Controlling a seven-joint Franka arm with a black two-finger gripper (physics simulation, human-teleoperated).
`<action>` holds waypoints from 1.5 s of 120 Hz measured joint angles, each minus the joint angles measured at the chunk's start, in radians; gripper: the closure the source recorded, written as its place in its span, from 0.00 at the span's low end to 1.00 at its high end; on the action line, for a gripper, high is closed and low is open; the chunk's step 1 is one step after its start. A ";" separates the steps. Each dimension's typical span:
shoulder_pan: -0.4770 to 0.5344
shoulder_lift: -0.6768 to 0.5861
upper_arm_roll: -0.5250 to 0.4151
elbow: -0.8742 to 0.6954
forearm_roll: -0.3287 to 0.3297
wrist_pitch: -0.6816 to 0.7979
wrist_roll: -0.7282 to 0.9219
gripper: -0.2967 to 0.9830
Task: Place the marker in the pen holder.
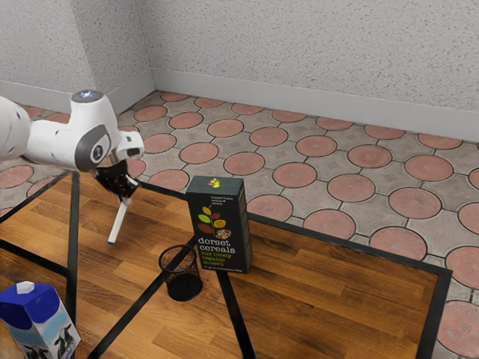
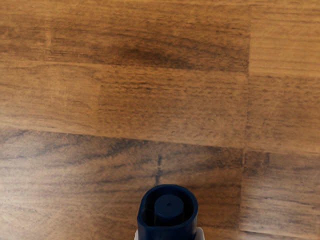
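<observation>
The jaws are closed on the upper end of the marker point(image 1: 118, 223); that grip leaves its long lower part free, presumably to enter the pen holder point(image 1: 181, 274) first; the holder stands upright on the counter point(image 1: 322, 277), mouth up, just beside the cereal box point(image 1: 219, 224); the marker's slant probably needs straightening above the rim.

The cereal box point(image 1: 218, 232) and carton point(image 1: 43, 323) (cow-printed) suggest a home.

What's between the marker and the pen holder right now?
Just bare tabletop, as the exterior view shows: no object stands between the marker and the pen holder.
</observation>
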 joint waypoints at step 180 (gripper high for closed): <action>-0.167 -0.796 -0.426 -0.593 0.078 0.077 -0.513 0.85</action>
